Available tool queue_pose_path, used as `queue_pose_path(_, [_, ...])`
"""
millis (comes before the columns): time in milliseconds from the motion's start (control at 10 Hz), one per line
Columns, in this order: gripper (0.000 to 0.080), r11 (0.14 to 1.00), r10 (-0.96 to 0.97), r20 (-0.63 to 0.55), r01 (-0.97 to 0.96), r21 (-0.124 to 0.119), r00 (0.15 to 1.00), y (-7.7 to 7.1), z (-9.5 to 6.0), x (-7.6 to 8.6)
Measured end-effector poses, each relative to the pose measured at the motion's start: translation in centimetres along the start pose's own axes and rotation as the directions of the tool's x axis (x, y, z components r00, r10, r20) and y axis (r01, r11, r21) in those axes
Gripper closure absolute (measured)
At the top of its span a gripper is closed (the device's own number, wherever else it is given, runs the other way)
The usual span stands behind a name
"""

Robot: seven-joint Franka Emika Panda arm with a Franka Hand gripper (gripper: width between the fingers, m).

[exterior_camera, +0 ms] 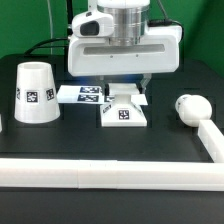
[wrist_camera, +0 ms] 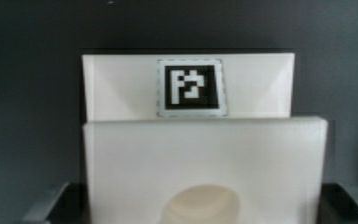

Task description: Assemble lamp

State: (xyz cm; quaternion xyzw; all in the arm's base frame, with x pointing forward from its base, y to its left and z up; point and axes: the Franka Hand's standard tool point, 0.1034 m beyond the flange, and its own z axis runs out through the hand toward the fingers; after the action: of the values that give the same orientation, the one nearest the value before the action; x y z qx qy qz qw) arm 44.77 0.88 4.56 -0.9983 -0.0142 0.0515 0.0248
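Observation:
The lamp's flat square base [exterior_camera: 124, 114] lies on the dark table at the centre, its tag on the front side. In the wrist view the base [wrist_camera: 194, 140] fills the picture, showing a tag and a round socket hole. My gripper [exterior_camera: 124, 92] hangs right over the base, closed on it. Its dark fingers [wrist_camera: 48, 205] grip the base's two sides. The tapered cone shade [exterior_camera: 33, 93] stands upright on the exterior view's left. The round bulb [exterior_camera: 187, 106] lies on its side on the exterior view's right.
The marker board [exterior_camera: 80, 95] lies flat just behind the base, towards the exterior view's left. A long white rail [exterior_camera: 110, 175] runs along the front of the table and up the exterior view's right side [exterior_camera: 213, 140], close to the bulb.

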Motion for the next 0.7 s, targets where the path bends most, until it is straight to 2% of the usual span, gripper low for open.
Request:
queue_pose_path(100, [0.0266, 1.000, -0.001, -0.001, 0.001, 0.001, 1.000, -0.1, 0.0, 0.3])
queue_pose_path(700, [0.0266, 1.000, -0.028, -0.110, 0.029, 0.012, 0.994, -2.3, -1.1, 10.5])
